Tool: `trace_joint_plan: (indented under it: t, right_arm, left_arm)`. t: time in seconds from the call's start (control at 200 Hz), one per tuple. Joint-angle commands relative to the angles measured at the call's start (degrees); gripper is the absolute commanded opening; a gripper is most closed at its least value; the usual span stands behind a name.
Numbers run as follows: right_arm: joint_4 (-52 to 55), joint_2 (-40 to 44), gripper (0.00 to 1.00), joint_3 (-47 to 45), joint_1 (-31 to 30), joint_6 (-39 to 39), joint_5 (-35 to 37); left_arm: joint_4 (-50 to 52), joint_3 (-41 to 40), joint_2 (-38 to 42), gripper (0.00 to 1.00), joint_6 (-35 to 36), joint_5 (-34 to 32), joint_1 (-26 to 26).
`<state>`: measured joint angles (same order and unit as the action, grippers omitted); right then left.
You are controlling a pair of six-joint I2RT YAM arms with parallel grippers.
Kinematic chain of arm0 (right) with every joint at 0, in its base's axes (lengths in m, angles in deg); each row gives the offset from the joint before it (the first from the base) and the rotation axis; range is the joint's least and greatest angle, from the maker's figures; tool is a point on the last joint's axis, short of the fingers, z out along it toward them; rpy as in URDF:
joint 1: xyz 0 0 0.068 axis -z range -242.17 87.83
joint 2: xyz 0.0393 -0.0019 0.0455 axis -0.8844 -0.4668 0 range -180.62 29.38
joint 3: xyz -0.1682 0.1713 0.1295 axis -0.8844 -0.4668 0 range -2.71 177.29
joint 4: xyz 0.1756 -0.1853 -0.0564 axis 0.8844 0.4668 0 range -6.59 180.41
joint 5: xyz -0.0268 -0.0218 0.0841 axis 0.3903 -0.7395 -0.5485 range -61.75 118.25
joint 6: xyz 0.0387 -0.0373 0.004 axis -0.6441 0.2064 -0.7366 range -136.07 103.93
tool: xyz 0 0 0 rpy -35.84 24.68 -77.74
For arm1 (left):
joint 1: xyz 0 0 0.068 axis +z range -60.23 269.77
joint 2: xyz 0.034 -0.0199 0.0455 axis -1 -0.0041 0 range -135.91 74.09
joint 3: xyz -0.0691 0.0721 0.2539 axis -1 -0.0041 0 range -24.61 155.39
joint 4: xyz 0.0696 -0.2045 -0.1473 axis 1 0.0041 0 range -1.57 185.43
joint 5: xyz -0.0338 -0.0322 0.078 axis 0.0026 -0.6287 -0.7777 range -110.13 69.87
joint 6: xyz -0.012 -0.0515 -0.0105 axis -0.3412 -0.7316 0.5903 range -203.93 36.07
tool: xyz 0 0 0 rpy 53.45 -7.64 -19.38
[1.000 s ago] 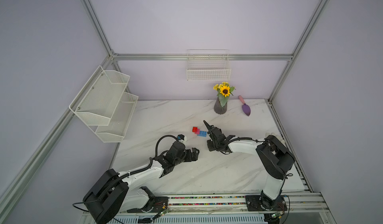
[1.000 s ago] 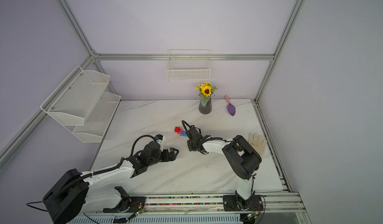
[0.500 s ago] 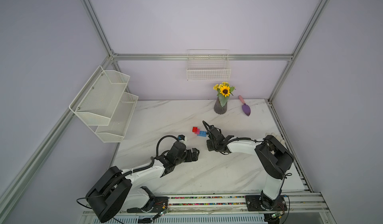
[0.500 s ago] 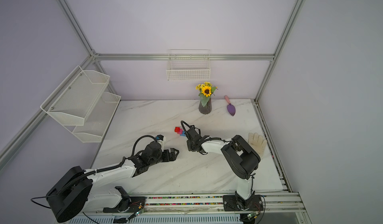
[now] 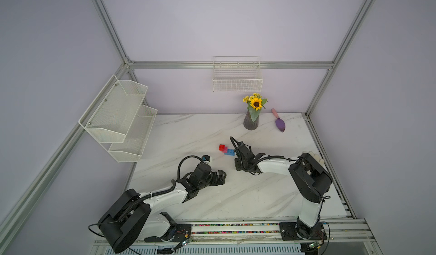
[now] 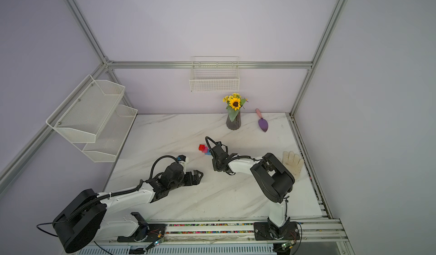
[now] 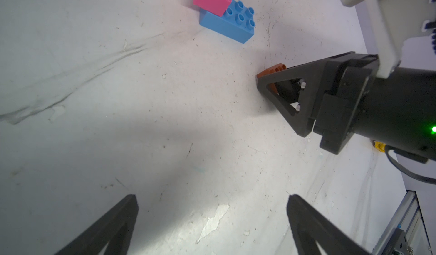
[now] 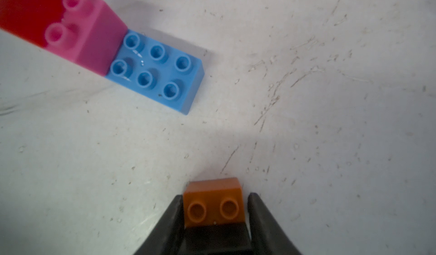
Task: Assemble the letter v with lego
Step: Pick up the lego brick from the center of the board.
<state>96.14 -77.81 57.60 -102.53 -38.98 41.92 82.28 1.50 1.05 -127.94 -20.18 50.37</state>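
**Edged toward the brick stack (image 5: pixel 225 149), orange-brown brick (image 8: pixel 213 209) in the right jaws**

Crept slightly nearer the stack than a second ago on the right side; lowered the left jaws a little. Clenched on the orange-brown brick with the right jaws, studs toward the wrist camera, a black block (image 8: pixel 215 237) wedged behind it, hard to tell from the jaws. Low over the tabletop (image 5: pixel 188 133), near the blue brick (image 8: pixel 153 70) yet apart from it, bare marble between. Six blue studs uncovered; pink brick (image 8: pixel 94 37) seated on the blue brick's end away from the right jaws, red brick (image 8: pixel 23 11) stepped onto the pink. Left jaws spread wide over bare tabletop, grasping nothing.
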Motion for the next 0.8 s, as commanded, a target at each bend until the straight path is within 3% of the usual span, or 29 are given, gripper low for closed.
trace_joint_plan:
  t: [0.0, 0.11, 0.175, 0.26, 0.35, 0.42, 0.795]
  right_arm:
    - [12.9, -4.7, 0.44, -3.8, -0.1, -0.5, -0.1]
    - [13.0, -3.7, 0.35, -4.3, -0.1, -0.5, -0.2]
    - [13.3, -3.0, 0.20, -4.1, -0.1, -0.3, -0.5]
    - [13.5, -2.2, 0.08, -2.9, -0.1, 0.8, -1.9]
    - [16.7, -2.1, 0.07, 0.3, 0.1, 3.8, -2.6]
    - [17.2, -2.3, 0.00, 3.2, 1.0, 6.6, -4.6]
    - [22.8, -7.2, 0.00, 19.4, 3.5, 12.1, -6.7]
  left_arm:
    - [-2.6, 0.0, 0.0, 1.00, -0.7, -0.5, -0.1]
    - [-2.9, 0.3, -0.7, 1.00, -0.6, -0.9, -0.1]
    - [-3.4, 0.6, -1.3, 1.00, -0.7, -1.1, -0.1]
    - [-3.5, 1.5, -1.7, 1.00, -0.8, -2.4, -0.1]
    - [-1.9, 3.6, -2.7, 1.00, 0.1, -4.7, 0.2]
    - [1.1, 6.7, -3.9, 1.00, 1.2, -6.5, 0.7]
    - [8.9, 19.7, -16.7, 1.00, 4.2, -10.7, 7.1]
